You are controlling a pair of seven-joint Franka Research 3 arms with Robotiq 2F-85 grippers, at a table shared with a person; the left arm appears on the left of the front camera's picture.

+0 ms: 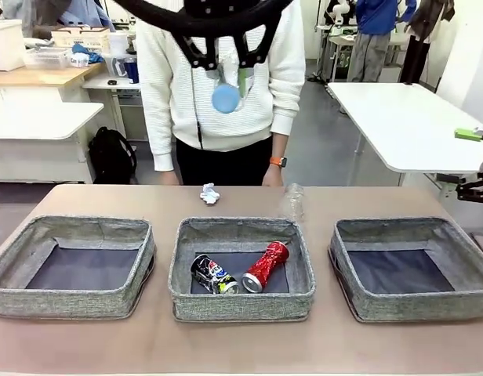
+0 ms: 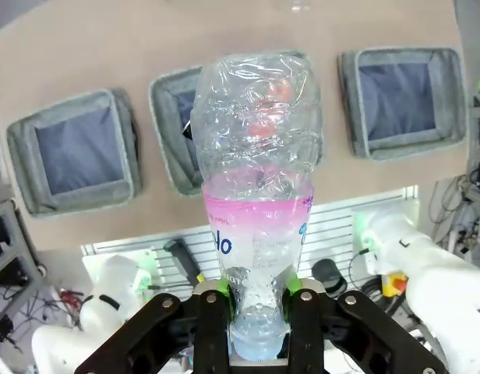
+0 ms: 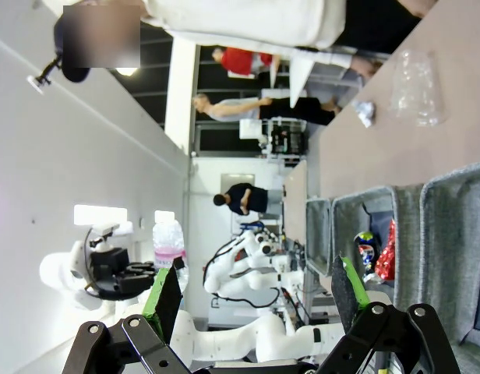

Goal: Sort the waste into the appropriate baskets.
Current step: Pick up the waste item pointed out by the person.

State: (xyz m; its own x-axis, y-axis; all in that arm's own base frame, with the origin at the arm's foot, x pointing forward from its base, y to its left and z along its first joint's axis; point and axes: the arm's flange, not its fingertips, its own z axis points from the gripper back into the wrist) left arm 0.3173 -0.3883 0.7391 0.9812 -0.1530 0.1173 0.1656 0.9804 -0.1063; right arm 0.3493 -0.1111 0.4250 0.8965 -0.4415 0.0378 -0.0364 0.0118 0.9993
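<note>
The left hand [image 2: 255, 302] is pinching the clear plastic bottle [image 2: 255, 156] at its narrow neck, just above the blue cap [image 2: 255, 347]. The crumpled body is pointing away from the hand and roughly level toward the person. That thin hold is carrying the main risk. The long, light bottle is sticking out far past the fingers, so a quick swing is likely to pivot it or slide it loose.

The hand is hanging high over the table, and in the wrist view the bottle is covering the middle basket [image 1: 241, 301]. That basket is holding the crushed dark can [image 1: 212, 274] and the crushed red can [image 1: 266, 266]. Letting go here is probably sending plastic in with metal. A drop from this height is also risking a bounce off the soft wall and onto the table.

The left basket [image 1: 69, 301] and right basket [image 1: 418, 305] are sitting well apart to either side, both showing bare floors.

Farther off, the crumpled white paper wad [image 1: 210, 193] and clear plastic cup [image 1: 294, 201] are waiting near the far edge, in front of the person.

The right hand [image 3: 255, 273] is holding its fingers spread wide, gripping nothing.
</note>
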